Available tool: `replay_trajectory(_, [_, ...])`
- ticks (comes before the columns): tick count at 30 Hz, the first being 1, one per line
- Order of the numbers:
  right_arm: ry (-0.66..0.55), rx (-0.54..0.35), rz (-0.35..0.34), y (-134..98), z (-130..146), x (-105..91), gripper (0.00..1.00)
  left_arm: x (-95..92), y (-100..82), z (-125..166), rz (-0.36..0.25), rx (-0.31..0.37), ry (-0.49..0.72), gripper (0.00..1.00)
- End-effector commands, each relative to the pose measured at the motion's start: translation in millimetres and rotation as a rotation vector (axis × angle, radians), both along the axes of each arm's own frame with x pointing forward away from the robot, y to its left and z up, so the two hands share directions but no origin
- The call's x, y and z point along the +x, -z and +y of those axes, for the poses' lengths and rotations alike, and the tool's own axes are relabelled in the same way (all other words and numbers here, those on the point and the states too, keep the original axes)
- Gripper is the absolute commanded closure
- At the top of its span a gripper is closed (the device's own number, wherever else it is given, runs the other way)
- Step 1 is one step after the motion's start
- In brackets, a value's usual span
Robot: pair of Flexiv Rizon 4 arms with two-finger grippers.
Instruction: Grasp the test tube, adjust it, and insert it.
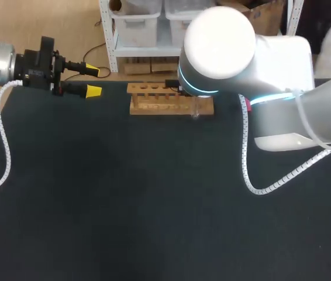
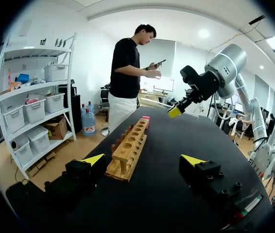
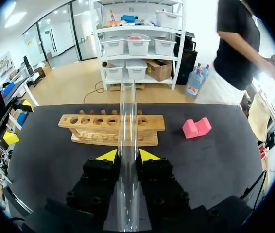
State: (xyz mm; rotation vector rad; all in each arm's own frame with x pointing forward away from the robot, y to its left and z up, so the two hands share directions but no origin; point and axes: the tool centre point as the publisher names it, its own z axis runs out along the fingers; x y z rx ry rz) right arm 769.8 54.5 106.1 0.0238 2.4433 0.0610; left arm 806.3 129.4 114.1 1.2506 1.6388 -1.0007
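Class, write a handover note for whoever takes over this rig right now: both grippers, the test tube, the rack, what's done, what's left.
Right gripper: shut on the test tube, which points out ahead of it toward the wooden rack.
Left gripper: open, empty, facing the rack's end, apart from it.
Done: the grasp.
Left: adjust the tube, then insert it. The rack holes in view are empty.

Silver-white arms [image 1: 282,76] with coiled white cables [image 1: 2,146] — black grippers [image 1: 93,81], yellow-tipped.
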Motion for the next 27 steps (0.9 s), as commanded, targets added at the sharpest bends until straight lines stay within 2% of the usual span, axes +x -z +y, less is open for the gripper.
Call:
replay_trajectory(1, [-0.011,0.008,0.011,9.9,4.6,10.6,1.00,-0.3,1.0,0.4,-0.003,-0.002,0.000,0.00])
replay_trajectory(15, [-0.073,0.006,0.071,30.1,13.1,27.4,1.00,-0.3,1.0,0.4,-0.003,-0.002,0.000,0.00])
replay_trajectory(27, [-0.077,0.007,0.108,46.2,14.9,37.5,1.00,-0.3,1.0,0.4,-0.003,-0.002,0.000,0.00])
